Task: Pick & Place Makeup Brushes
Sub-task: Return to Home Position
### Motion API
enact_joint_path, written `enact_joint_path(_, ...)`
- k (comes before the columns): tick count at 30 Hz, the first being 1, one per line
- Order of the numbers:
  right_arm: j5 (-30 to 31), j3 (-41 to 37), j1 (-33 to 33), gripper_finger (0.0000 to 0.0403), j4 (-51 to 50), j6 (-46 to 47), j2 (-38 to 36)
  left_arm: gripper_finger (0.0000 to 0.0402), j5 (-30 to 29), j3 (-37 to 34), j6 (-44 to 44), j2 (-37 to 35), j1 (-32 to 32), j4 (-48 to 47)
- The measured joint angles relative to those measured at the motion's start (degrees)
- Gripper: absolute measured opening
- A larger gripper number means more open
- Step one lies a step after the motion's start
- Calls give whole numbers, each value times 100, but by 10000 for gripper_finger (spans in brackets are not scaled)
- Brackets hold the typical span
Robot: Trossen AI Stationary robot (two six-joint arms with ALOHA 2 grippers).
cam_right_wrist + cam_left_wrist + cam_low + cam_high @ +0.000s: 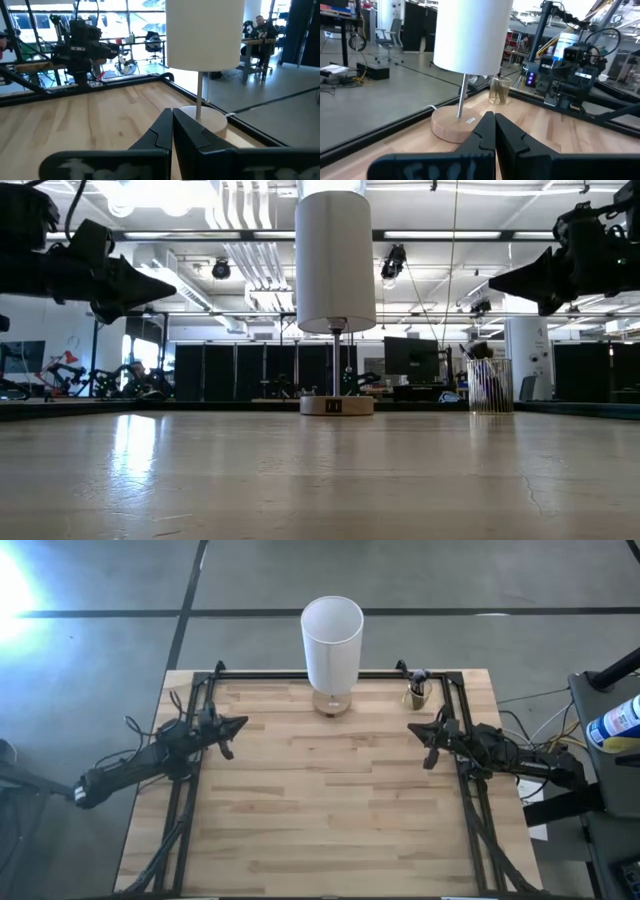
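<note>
The makeup brushes (pixel 481 355) stand bristle ends up in a small see-through holder (pixel 417 694) at the table's far right corner. The holder also shows in the left wrist view (pixel 500 90) and in the low view (pixel 489 386). My left gripper (pixel 240 724) hovers shut above the left side of the table, pointing right, and touches nothing. My right gripper (pixel 412 729) hovers shut above the right side, pointing left, just on the near side of the holder. Both shut fingertip pairs show in the wrist views (pixel 493 117) (pixel 172 112).
A table lamp with a tall white shade (pixel 332 640) stands on a round wooden base (pixel 332 703) at the middle of the far edge. A black frame rail (pixel 270 675) runs around the table. A person (pixel 260 25) sits in the room beyond.
</note>
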Motion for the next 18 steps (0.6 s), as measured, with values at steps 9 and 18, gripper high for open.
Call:
enact_joint_path(9, 22, 0, 4, 8, -10, -377, 6, 0, -12, -2, -97, 274, 0, 5)
enact_joint_path(18, 21, 0, 4, 8, -12, -366, 1, 0, -24, -4, -313, 293, 0, 61)
